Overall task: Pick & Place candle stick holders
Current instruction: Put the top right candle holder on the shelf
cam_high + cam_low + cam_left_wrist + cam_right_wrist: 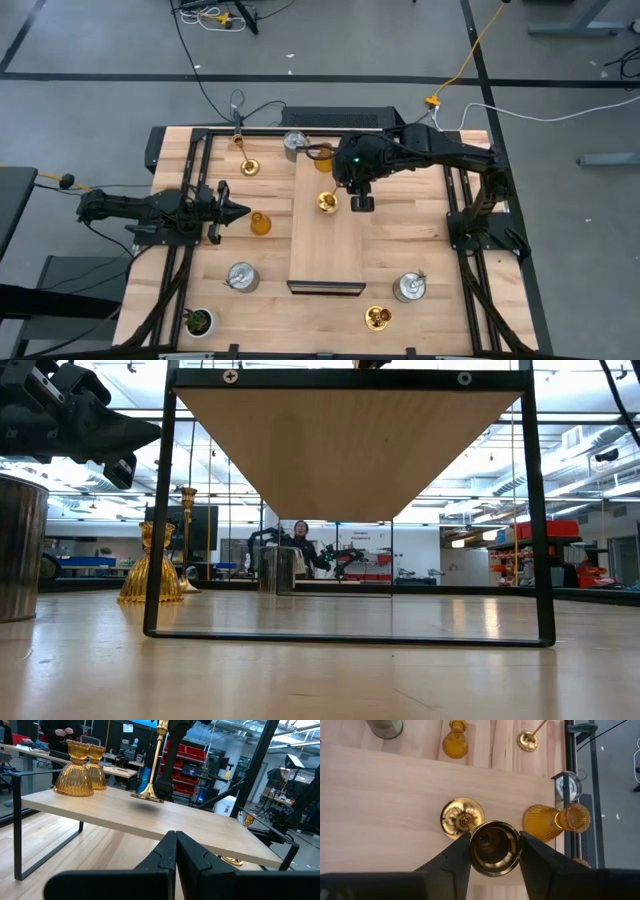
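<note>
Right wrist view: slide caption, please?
Right gripper holds a gold candle stick holder over the raised shelf, beside an amber holder.

holder [327, 202] hangs just above raised shelf [325, 255].

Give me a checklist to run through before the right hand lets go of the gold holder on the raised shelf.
1. Grip: the right hand is shut on the cup of the gold holder, one finger each side. Ok.
2. Holder upright: in the left wrist view its stem leans. Not yet.
3. Base seated on the shelf: the base hovers a little above the board. Not yet.
4. Room around it: the amber holder on the shelf stands apart from the gold base. Ok.
5. Away from the shelf edge: the base is well inside the board. Ok.
6. Left hand out of the way: shut, beside the shelf, holding nothing. Ok.
</note>
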Controlling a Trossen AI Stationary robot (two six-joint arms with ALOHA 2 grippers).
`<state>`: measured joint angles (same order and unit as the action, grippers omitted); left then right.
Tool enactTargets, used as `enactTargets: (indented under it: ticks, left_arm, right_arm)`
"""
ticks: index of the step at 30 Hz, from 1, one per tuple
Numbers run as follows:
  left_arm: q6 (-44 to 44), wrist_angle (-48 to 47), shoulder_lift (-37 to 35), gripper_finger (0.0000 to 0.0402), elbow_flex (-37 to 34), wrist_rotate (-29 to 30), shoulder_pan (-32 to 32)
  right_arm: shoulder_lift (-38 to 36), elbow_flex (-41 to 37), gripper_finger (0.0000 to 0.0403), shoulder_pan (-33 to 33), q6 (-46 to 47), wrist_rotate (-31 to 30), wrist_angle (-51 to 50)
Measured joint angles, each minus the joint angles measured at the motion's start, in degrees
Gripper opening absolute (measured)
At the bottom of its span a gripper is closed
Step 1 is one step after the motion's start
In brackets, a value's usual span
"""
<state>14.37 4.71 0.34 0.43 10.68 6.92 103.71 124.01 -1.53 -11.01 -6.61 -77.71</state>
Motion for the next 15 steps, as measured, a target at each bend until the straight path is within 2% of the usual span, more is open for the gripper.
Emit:
enactTargets:
  ticks: [7, 15]
  left_arm:
    - [0.0, 0.0, -0.02, 0.001, 0.0, 0.0, 0.0]
    - [0.01, 0.0, -0.01, 0.001, -0.01, 0.0, 0.02]
  right_arm:
    - [0.23, 0.0, 0.0141, -0.66, 1.36, -4.27, -2.27]
    - [0.23, 0.0, 0.0141, -1.85, 1.51, -4.5, -2.01]
